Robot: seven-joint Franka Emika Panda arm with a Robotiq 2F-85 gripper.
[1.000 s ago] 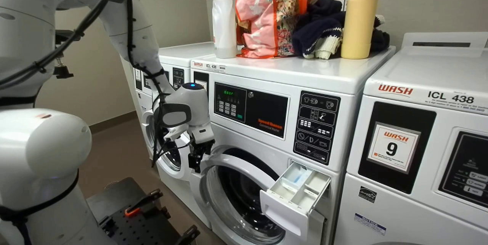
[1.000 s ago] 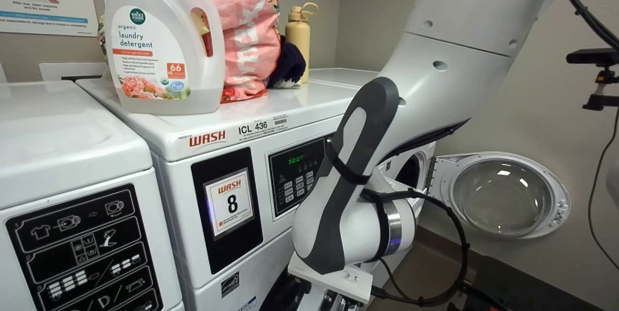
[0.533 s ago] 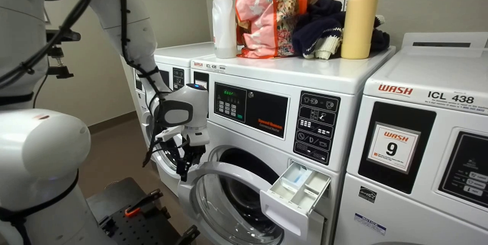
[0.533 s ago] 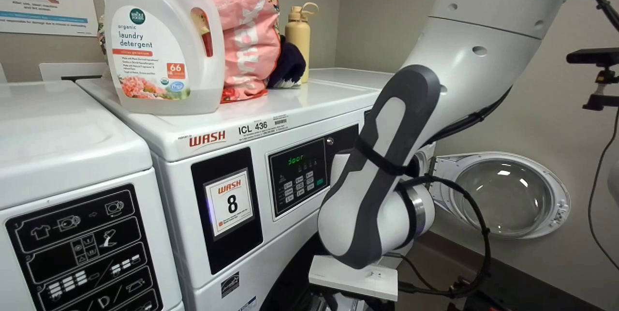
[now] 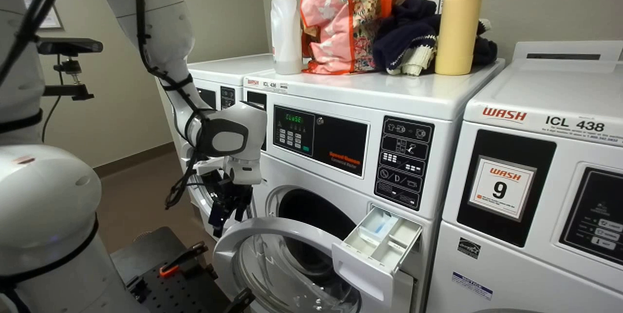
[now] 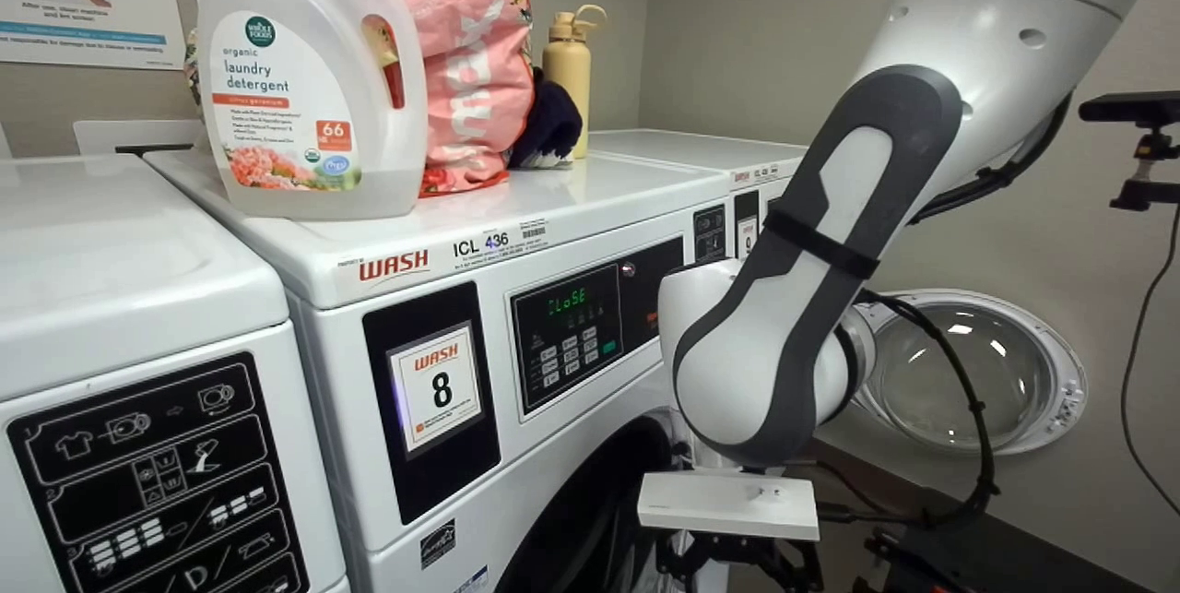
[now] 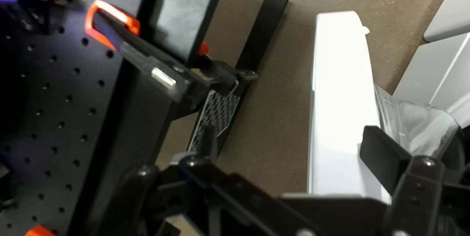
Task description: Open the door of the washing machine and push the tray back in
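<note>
The washing machine (image 5: 340,186) is white with a black control panel; it also shows in an exterior view (image 6: 535,459). Its door (image 5: 272,226) stands partly swung out, with the dark drum opening behind it. The tray (image 5: 362,274) is pulled out at the machine's right; the wrist view does not show it. My gripper (image 5: 229,218) is at the door's free edge. In the wrist view my gripper (image 7: 292,144) is open. The door's white rim (image 7: 345,82) lies between the fingers, close to the right finger. I cannot tell whether they touch.
A black perforated platform with clamps (image 5: 170,279) stands low beside the door's swing; it also fills the left of the wrist view (image 7: 47,118). A neighbouring washer's open door (image 6: 959,381) is beyond the arm. A detergent bottle (image 5: 286,30), bag (image 5: 336,26) and tan bottle (image 5: 457,30) stand on top.
The door has swung further out from the machine. My gripper has moved away from the machine along with its edge. The display changed from "door" to "CLOSE". The tray has not moved.
</note>
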